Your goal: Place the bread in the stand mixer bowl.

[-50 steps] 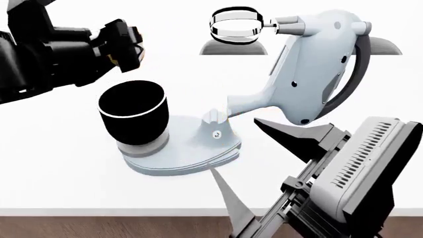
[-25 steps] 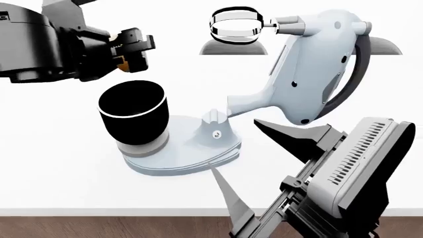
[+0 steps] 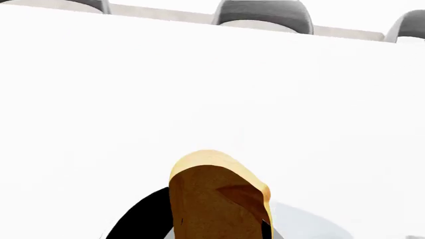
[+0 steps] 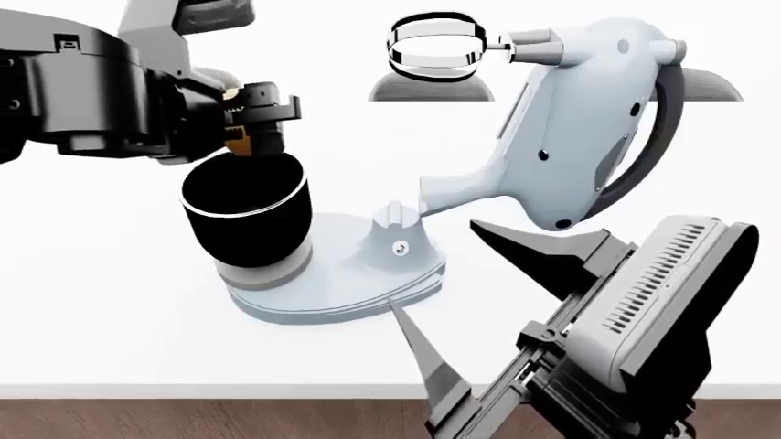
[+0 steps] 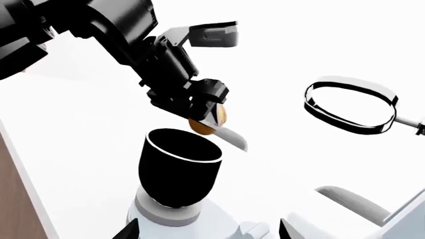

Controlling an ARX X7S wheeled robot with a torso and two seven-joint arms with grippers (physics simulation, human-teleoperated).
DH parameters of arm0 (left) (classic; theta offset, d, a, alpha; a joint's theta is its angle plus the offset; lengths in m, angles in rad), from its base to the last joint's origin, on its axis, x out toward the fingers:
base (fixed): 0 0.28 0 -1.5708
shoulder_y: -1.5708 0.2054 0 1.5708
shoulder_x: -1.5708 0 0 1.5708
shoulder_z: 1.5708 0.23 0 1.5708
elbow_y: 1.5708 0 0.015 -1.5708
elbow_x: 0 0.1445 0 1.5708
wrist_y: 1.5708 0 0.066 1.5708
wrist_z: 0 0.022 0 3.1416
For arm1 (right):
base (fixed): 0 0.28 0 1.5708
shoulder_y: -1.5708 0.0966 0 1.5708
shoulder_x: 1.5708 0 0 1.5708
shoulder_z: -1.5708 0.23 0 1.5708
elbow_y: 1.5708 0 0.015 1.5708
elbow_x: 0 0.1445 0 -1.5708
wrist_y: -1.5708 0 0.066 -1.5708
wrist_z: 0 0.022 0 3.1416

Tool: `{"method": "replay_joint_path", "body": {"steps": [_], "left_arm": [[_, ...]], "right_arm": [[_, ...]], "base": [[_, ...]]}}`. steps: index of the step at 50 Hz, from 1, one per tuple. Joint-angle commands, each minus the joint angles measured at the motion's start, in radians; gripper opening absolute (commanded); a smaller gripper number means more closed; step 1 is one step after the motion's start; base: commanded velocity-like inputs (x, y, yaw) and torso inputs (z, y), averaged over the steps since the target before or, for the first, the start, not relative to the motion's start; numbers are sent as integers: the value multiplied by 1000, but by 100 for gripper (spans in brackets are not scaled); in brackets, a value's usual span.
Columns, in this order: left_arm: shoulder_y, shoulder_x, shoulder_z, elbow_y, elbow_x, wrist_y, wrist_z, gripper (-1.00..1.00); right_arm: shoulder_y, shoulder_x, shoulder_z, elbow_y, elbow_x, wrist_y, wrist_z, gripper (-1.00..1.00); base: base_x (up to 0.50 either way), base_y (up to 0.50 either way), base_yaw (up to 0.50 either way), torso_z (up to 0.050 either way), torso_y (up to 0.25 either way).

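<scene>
L gripper [image 4: 254, 123] is clamped on the bread [image 4: 240, 144], held just above the far rim of the stand mixer bowl [image 4: 248, 212], not yet centred over the mouth. Risk: letting go now could bounce the roll off the rim onto the table [image 4: 110, 302] behind the bowl. Mixer body [image 4: 573, 137] stands tilted back, right of the bowl, w/ chrome ring [image 4: 436, 46] up high. R gripper [image 4: 488, 283], right of the bowl, jaws spread wide, nothing in it.
</scene>
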Motion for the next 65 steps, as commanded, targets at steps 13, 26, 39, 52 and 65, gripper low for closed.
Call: {"method": "replay_joint_path", "body": {"steps": [13,26,39,52,65], "left_arm": [[-35,21,46,-52,-23,-32,-60,-100],[-44,20,60,-54,-100,-54,-133,-100],[-58,20,88,-68,-130,-74,-178,-100],[-54,30,116,-104,-91,-84,-139,-100],[-23,48,144,-134,-47,-90,-80,-100]], "right_arm": [[-10,0,-6,18,-13,-14,-9,100],[-12,-2,-10,24,-17,-17,-14,100],[-19,-1,-12,29,-22,-26,-15,100],[-23,1,-13,37,-24,-34,-21,100],[-30,3,-14,47,-31,-43,-24,100]], "base": [[0,0,0,0,0],[0,0,0,0,1],[0,0,0,0,0],[0,0,0,0,0],[0,0,0,0,0]]}}
